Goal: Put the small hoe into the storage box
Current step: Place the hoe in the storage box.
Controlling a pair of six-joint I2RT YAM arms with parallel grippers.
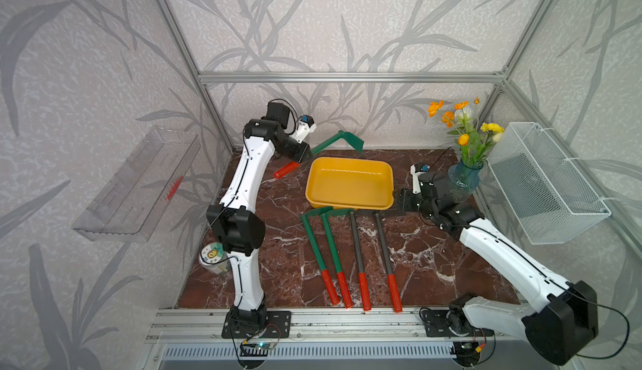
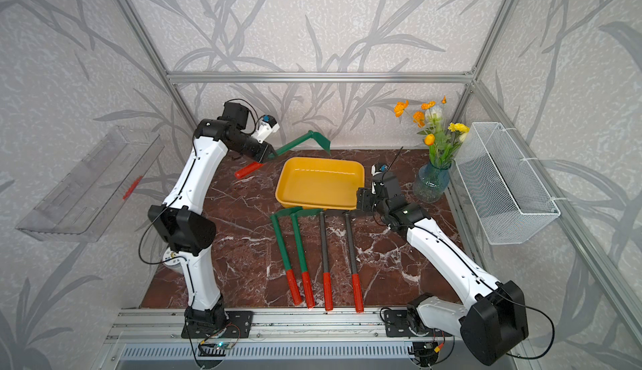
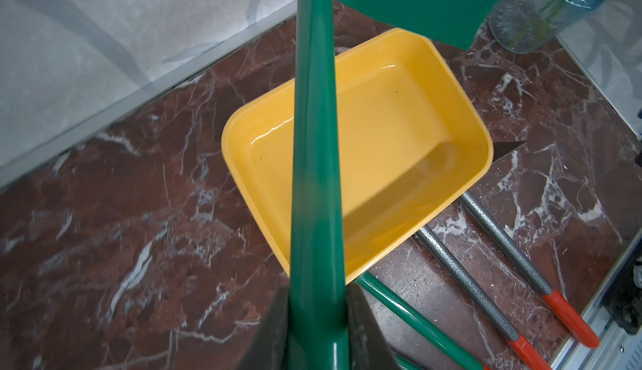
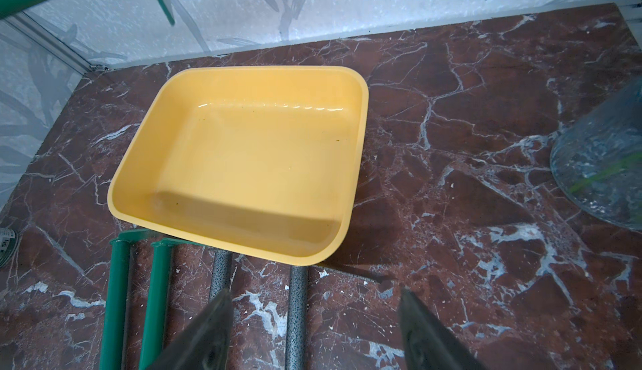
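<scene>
Bright, even light; glare on the storage box [image 3: 399, 135]; wrist views soft, perhaps motion-blurred, at edges.

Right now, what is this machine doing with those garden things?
The left tool is clamped on the green shaft of the small hoe, holding it tilted, blade up, beside the far left of the empty yellow storage box. The right tool hangs open and empty-handed at the box's near right corner. Four long-handled implements lie in a row before it.
</scene>
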